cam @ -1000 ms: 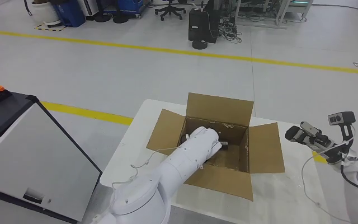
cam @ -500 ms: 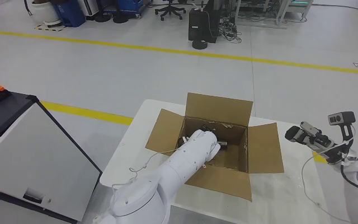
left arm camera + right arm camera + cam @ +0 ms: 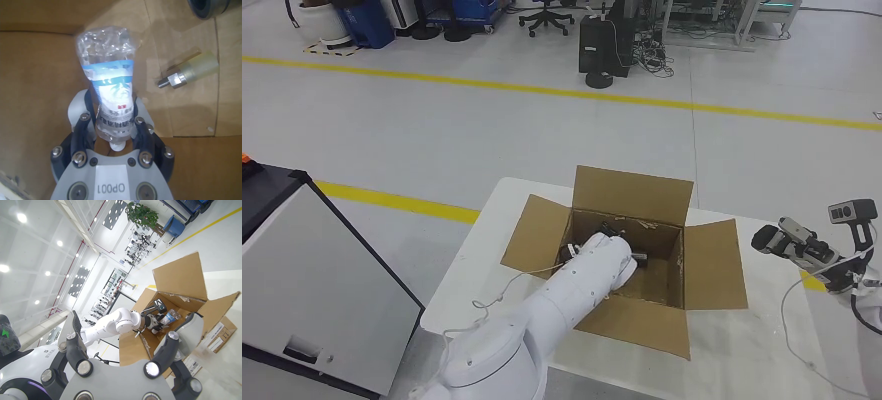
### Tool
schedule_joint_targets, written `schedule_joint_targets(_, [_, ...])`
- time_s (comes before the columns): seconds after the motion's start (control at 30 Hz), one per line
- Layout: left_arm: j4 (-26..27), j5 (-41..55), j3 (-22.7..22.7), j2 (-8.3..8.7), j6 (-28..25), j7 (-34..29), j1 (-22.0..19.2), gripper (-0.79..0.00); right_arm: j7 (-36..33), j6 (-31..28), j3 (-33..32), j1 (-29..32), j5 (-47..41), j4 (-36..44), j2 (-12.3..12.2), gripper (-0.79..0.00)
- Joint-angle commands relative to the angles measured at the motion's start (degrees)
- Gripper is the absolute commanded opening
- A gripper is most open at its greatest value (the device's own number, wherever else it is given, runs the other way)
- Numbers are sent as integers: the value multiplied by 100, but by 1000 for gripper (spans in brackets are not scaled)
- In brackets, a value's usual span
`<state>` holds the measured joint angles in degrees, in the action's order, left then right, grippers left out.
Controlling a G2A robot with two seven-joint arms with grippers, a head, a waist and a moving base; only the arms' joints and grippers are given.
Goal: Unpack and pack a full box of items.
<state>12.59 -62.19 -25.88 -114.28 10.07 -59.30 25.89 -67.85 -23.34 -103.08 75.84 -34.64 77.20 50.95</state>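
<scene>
The open cardboard box [image 3: 632,255] stands on the white bench [image 3: 482,275] with all four flaps folded outward. The left arm enters it from the near left side, and the left gripper [image 3: 113,115] is down inside the box. Its fingers [image 3: 140,113] are closed on a bottle [image 3: 108,81], a crumpled clear plastic one with a blue and white label. They pinch it at the narrow neck end, with the white cap toward the palm and the crushed base pointing away, over the brown box floor. A metal fitting [image 3: 190,73] with a threaded tip and a pale translucent cylinder lies on the box floor near the bottle, apart from it. Beyond it, a dark round part [image 3: 206,7] sits at the edge of the wrist view. The right gripper [image 3: 132,325] hangs to the right of the box, apart from it, its fingers [image 3: 191,328] spread wide and holding nothing.
</scene>
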Motion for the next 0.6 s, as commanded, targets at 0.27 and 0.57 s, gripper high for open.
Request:
schedule_joint_targets(0.27, [274, -148, 49, -3, -122, -41, 11, -785, 1, 0, 0, 0, 0, 0, 0, 0])
schedule_joint_targets(0.57, [952, -423, 169, 12, -269, -456, 51, -785, 1, 0, 0, 0, 0, 0, 0, 0])
